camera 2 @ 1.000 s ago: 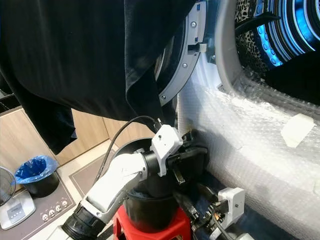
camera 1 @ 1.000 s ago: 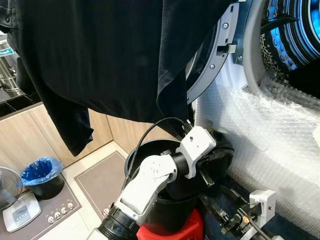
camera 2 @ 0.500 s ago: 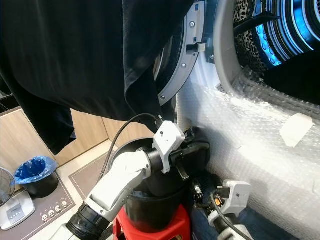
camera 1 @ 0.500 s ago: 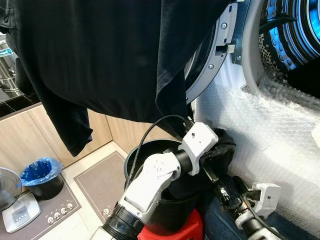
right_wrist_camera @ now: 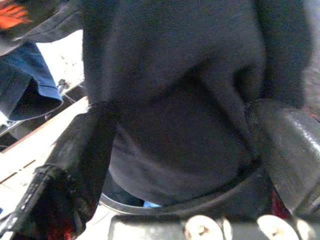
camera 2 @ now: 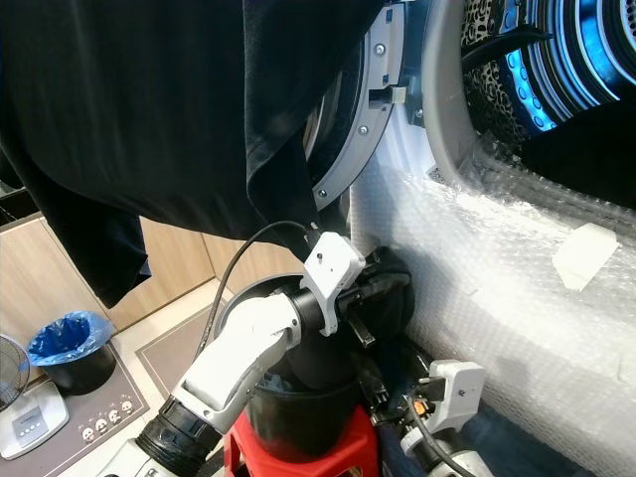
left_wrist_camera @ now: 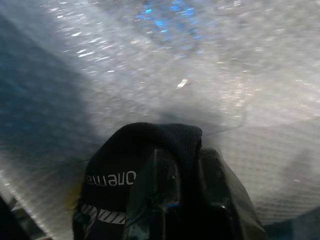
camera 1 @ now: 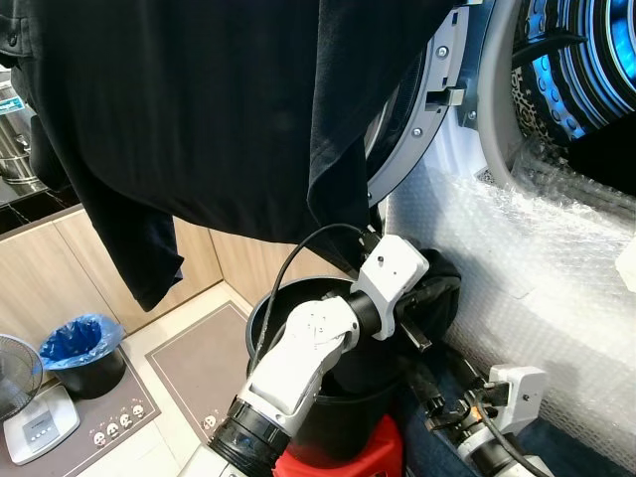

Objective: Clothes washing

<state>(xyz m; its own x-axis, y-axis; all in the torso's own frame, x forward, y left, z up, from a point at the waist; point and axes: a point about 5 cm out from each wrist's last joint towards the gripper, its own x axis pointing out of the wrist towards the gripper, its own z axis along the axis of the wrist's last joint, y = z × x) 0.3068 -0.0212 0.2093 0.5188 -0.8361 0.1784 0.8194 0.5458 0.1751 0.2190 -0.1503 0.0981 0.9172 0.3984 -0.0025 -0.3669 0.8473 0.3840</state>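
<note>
Now the left pincer (camera 1: 429, 298) is closed on a black garment (camera 1: 437, 283), lifting it from the black bucket (camera 1: 298, 303) toward the washer drum (camera 1: 586, 70); the right pincer (right_wrist_camera: 165, 165) waits wide below.

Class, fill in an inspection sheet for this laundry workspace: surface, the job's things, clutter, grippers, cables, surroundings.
Surface: tiled floor with a grey mat.
Job's things: black bucket on a red stool; washer door open, drum lit blue; large black shirt draped over the door; washer front wrapped in bubble wrap.
Clutter: nothing seen.
Grippers: left gripper shut on a black garment beside the bucket rim, against the wrap; right gripper open, low beside the stool, dark cloth in front of it.
Cables: black cable looping over the left wrist.
Surroundings: wooden cabinets, blue-lined bin, scale, cartoon faces printed on the mat.
</note>
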